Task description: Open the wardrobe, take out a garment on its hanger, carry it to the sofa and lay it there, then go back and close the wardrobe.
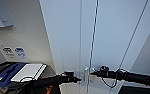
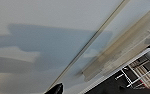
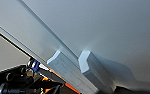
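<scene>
From the head camera, the wardrobe (image 1: 103, 37) stands directly ahead and very near, its two white doors meeting at a thin dark seam, with the pair of small pale handles (image 1: 89, 73) low in the picture. The left hand (image 1: 76, 79) reaches in from the left and ends just beside the left handle; the right hand (image 1: 93, 73) comes in from the right and ends at the right handle. Whether either hand is spread or pressed together I cannot tell. A looped black cable (image 1: 111, 81) hangs under the right arm. To the left, on a grey wall, are two small stickers, one black and one blue, and below them lies a flat white box (image 1: 28, 72) beside something blue (image 1: 6, 73).

The left wrist camera shows the white door panel (image 2: 53, 45) close up, crossed by a groove (image 2: 91, 42).

The right wrist camera shows both pale handles (image 3: 83, 71) side by side, standing out from the doors on either side of the seam.
</scene>
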